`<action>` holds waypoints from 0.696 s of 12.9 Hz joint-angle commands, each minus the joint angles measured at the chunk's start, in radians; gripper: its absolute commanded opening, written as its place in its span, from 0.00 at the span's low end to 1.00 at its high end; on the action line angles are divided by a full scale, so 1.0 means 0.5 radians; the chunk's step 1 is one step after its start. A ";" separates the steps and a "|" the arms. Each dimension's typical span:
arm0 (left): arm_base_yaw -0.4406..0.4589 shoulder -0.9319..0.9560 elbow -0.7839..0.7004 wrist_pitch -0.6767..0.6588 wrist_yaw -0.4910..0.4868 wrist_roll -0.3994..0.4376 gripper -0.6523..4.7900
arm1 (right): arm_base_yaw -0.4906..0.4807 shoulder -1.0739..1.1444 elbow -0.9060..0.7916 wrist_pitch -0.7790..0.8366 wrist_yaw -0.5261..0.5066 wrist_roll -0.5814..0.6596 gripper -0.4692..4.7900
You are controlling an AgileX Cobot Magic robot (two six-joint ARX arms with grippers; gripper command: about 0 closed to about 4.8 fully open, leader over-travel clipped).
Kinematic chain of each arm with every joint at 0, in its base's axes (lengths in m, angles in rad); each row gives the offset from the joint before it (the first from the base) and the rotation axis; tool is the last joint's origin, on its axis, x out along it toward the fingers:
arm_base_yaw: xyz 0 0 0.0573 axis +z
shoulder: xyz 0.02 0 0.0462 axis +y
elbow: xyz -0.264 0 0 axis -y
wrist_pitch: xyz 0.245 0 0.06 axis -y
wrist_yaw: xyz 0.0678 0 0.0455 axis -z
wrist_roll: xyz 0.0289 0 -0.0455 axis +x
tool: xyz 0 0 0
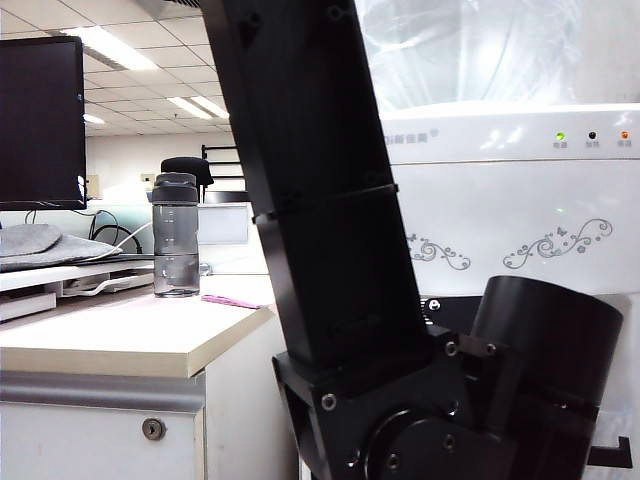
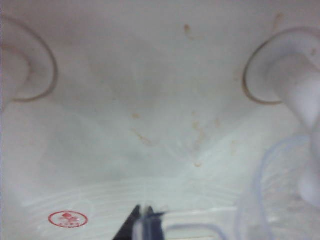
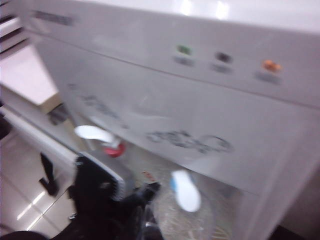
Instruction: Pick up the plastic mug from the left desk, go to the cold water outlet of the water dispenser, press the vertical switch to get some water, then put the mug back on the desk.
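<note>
Mug (image 2: pixel 280 190), clear plastic, thin-walled and rounded at the rim, sits inside the recess of the water dispenser (image 1: pixel 500 215), below one white tap body. We see the left gripper (image 2: pixel 142 225) pinching its thin clear handle, dark fingertips pressed together. We count two tap bases on the stained white back wall in the left wrist view. In the right wrist view we count two curved white levers: the vertical switch (image 3: pixel 186 191) with the blue collar, and one red-collared. Three lights sit above grey scrolls. We cannot find the right gripper. The left desk (image 1: pixel 110 335) carries one grey bottle (image 1: pixel 175 235).
</note>
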 commanded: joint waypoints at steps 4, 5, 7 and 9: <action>-0.003 -0.011 0.005 0.029 -0.013 -0.003 0.11 | -0.241 0.005 -0.117 0.244 -0.047 -0.001 0.09; -0.004 -0.011 0.005 0.029 -0.005 -0.003 0.11 | -0.248 0.011 -0.117 0.265 -0.006 0.002 0.09; -0.005 -0.011 0.005 0.029 -0.005 -0.003 0.11 | -0.246 0.033 -0.121 0.336 0.020 0.011 0.09; -0.005 -0.011 0.005 0.030 0.002 -0.003 0.11 | -0.245 0.058 -0.123 0.407 0.021 0.030 0.09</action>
